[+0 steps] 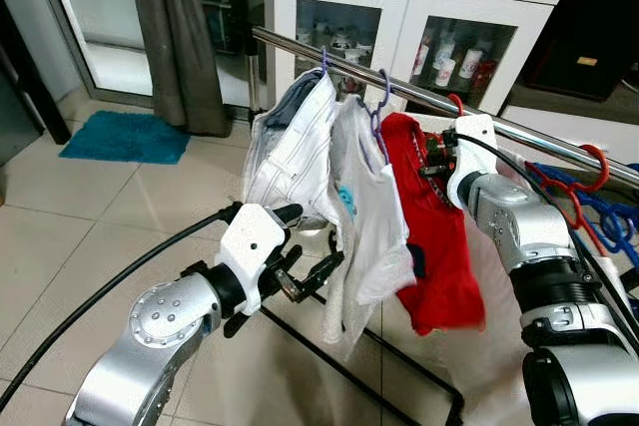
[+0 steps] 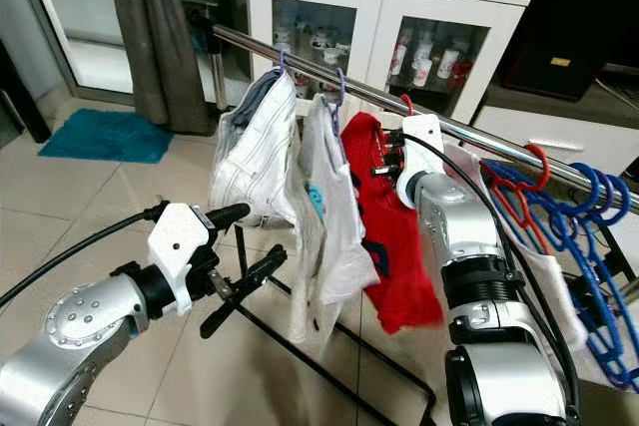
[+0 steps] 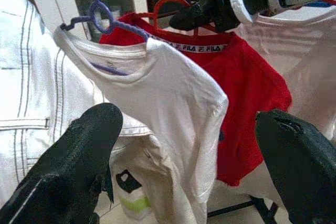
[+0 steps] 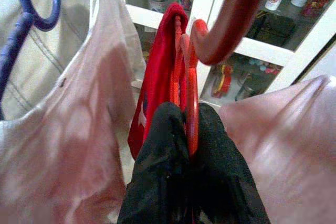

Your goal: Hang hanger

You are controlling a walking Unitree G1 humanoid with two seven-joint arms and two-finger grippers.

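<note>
- Hanger: your right gripper has both fingers pinched shut on its thin red neck, hook at the rail.
- Red shirt hangs from it; I judge it light, floppy and prone to swing, so keep hold at the stiff neck.
- Left gripper is spread wide and empty, near the white shirt.

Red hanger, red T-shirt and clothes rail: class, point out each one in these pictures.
red hanger (image 4: 191, 114), right wrist view, on its neck, pinched in the right tool.
red T-shirt (image 1: 439, 266), left eye view, on the middle of the cloth.
clothes rail (image 1: 300, 47), left eye view, on the bare bar left of the clothes.
</note>
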